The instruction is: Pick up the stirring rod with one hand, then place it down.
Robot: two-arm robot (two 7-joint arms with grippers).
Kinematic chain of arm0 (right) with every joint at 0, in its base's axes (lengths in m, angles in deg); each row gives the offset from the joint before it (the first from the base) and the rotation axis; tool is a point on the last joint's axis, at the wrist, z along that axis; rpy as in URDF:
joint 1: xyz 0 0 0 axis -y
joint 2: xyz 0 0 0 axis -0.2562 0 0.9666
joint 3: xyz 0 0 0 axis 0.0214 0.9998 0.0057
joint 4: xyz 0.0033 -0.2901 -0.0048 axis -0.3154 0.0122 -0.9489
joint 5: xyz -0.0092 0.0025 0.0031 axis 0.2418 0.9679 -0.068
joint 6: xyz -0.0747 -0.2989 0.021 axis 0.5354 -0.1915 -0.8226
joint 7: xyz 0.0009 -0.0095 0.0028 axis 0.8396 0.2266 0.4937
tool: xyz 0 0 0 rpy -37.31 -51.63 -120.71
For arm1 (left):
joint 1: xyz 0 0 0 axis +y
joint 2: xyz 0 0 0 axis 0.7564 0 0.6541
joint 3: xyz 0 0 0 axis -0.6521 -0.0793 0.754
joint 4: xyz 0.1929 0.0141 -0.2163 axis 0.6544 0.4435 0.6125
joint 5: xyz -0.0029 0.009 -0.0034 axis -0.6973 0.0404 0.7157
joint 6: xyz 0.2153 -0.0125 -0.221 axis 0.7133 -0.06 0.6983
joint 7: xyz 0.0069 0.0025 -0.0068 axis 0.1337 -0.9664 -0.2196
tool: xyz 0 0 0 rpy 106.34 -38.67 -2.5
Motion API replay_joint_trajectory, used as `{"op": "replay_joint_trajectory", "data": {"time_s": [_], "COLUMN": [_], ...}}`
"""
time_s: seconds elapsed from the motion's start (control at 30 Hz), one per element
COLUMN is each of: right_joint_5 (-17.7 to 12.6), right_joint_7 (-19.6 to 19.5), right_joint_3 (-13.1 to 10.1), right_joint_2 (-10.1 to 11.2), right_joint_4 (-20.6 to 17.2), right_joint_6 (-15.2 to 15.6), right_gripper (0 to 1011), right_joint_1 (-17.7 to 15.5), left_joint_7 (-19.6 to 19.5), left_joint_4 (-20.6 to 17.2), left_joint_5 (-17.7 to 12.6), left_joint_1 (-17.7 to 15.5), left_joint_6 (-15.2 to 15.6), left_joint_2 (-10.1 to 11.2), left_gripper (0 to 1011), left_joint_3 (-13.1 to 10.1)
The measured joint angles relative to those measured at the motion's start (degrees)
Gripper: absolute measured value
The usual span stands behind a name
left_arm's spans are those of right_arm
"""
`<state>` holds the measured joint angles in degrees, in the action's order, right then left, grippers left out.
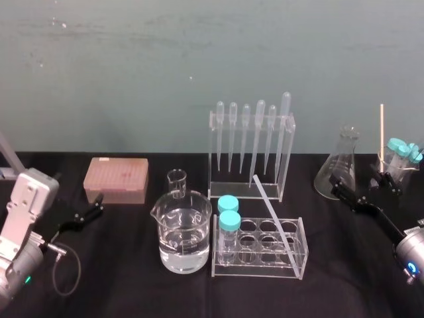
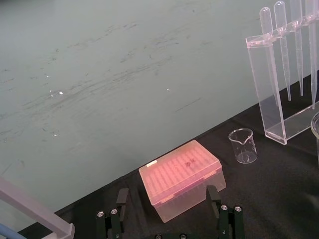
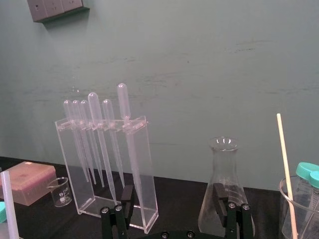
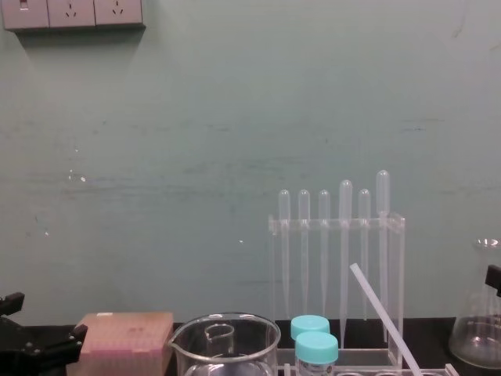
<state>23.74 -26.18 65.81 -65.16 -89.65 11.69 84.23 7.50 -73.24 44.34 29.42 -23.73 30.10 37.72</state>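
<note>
Head view: the stirring rod (image 1: 272, 211) stands tilted in the tube rack (image 1: 291, 268); left pincer (image 1: 98, 204), lower left, and right pincer (image 1: 358, 185), right edge, both gape wide.

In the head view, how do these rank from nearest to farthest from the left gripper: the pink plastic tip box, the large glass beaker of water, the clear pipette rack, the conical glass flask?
1. Pink plastic tip box, just beyond the left gripper.
2. Large glass beaker, front, left of centre.
3. Clear pipette rack, centre back.
4. Conical glass flask, far right.
</note>
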Motion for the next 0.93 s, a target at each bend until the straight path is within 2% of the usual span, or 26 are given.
{"op": "replay_joint_trajectory", "data": {"time_s": [0.93], "right_joint_5": [-0.1], "right_joint_7": [0.4], "right_joint_3": [0.0], "right_joint_2": [0.0], "right_joint_4": [0.0], "right_joint_6": [-0.8], "right_gripper": [1003], "right_joint_1": [0.2], "left_joint_7": [0.0], "left_joint_4": [0.0], "left_joint_5": [0.0], "left_joint_1": [0.0], "left_joint_6": [0.0], "left_joint_2": [0.0], "left_gripper": [1000], "left_joint_3": [0.0]}}
